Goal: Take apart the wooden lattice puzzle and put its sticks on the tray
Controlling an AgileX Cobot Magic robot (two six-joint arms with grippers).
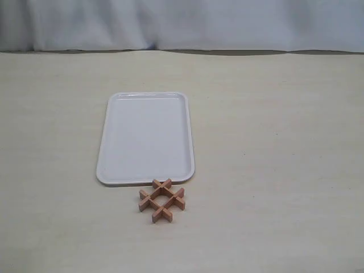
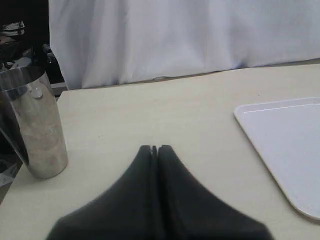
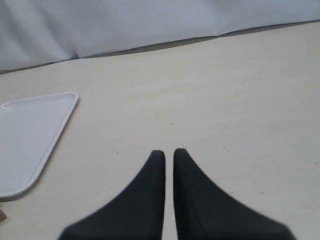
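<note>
Reddish-brown wood is what I'm looking at first: the wooden lattice puzzle (image 1: 162,188) lies flat on the beige table (image 1: 273,170), turned so it reads as a diamond in the exterior view. All four sticks (image 1: 174,201) are locked together in the hash shape. It sits right at the near edge of the tray (image 1: 145,136), close to the corner on the right. From here I can't tell whether its far tip actually touches the rim or just misses it.

Neither arm shows in the exterior view, so I'm going by the wrist cams. The left gripper (image 2: 154,148) has its black fingers (image 2: 142,170) pressed flat against each other, with nothing between them, hanging over bare tabletop. A shiny metal cup (image 2: 35,125) stands near it by the table edge, and a corner of the tray (image 2: 285,145) is on the other side.

The right gripper (image 3: 169,152) is nearly the same, with only a thin slit between the tips and nothing held. The tray (image 3: 30,135) is well off to its side, and a white curtain (image 3: 125,22) hangs behind the table.
</note>
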